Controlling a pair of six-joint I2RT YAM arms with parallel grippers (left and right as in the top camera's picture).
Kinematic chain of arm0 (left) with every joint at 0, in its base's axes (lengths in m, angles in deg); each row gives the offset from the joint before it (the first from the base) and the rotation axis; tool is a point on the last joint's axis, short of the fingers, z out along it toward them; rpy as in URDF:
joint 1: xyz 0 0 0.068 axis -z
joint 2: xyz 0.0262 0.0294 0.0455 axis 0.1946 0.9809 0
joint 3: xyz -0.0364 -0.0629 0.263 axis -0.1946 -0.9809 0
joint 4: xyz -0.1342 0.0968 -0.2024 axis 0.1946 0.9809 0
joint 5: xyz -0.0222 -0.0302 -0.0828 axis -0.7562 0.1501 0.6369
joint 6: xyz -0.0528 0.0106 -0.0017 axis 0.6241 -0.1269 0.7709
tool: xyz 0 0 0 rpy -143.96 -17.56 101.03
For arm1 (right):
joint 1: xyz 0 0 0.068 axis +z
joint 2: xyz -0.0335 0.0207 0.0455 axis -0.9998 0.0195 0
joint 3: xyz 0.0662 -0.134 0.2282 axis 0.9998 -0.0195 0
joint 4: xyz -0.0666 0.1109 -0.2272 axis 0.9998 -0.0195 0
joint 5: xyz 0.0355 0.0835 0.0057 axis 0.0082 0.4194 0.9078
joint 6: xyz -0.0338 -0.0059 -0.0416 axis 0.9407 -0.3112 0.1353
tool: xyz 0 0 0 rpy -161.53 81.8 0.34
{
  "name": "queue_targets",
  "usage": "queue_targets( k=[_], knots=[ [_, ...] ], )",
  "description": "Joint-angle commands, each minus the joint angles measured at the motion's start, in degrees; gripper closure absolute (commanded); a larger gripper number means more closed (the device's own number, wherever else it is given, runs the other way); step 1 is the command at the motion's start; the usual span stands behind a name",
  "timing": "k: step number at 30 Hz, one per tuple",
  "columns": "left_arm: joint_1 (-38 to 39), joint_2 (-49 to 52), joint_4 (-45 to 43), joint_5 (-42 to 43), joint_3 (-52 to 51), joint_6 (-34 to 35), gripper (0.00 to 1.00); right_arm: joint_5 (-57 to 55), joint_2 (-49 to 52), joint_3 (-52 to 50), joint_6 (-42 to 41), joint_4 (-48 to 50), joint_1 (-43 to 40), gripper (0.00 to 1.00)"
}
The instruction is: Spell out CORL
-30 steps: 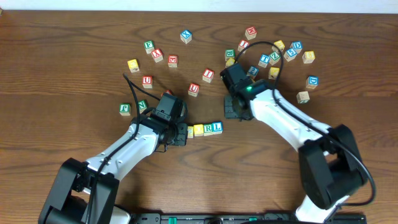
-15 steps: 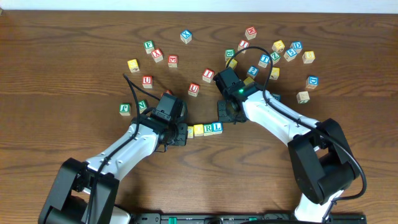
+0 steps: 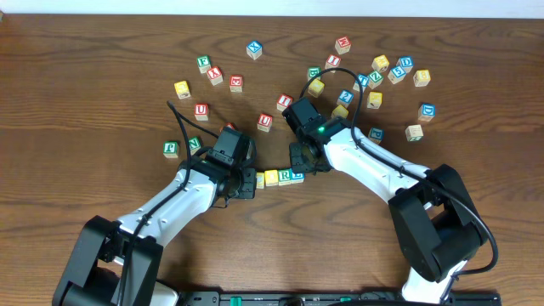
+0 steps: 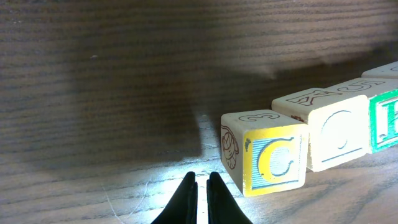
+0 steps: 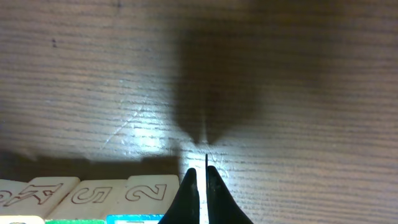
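Progress: looks all but done. Row (image 3: 279, 177) of four cubes on worktop (image 3: 102, 68), read from overhead as C cube (image 3: 260, 179), O cube (image 3: 271, 177), R cube (image 3: 286, 176), L cube (image 3: 297, 177), side by side, touching or nearly so. Nothing more to fetch, judging by that. Probably left: a small squaring-up of the row at most, then arms away. Spare cubes (image 3: 374, 76) scattered well beyond the row on its far side, none mixed in.

Left gripper (image 4: 202, 186) at the C end of the row, jaws together, empty, tips low over the worktop just beside the C cube. Contact there not clear. Right gripper (image 5: 200, 180) at the L end of the row, jaws together too, holding nothing, tips just beside the last cube. Touching or not, cannot tell.

View differences:
- **Overhead:** gives the whole word order and the spare cubes. Hides part of the C cube behind the left gripper and part of the L cube under the right one.
- **Left wrist:** shows the C face sharp and yellow-framed, a pale letter on the O cube, the green edge of the R cube, and a slight stagger between C and O. No L letter readable there.
- **Right wrist:** shows mainly top faces at the row's L end, outlined 2 and 5, with thin blue and green strips below. No word readable, only part of the C cube in shot.
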State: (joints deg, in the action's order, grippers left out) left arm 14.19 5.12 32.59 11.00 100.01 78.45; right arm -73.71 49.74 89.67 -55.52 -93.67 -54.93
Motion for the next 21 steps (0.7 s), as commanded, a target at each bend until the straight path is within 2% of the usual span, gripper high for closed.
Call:
queue_targets(
  k=[1, 21],
  knots=[
    [0.13, 0.24, 0.17, 0.52, -0.42, 0.13, 0.93, -0.07, 0.28, -0.35, -1.36, -0.83, 0.33, 0.99],
    [0.13, 0.24, 0.00, 0.52, -0.42, 0.13, 0.93, -0.07, 0.28, -0.35, -2.64, -1.64, 2.84, 0.99]
  ],
)
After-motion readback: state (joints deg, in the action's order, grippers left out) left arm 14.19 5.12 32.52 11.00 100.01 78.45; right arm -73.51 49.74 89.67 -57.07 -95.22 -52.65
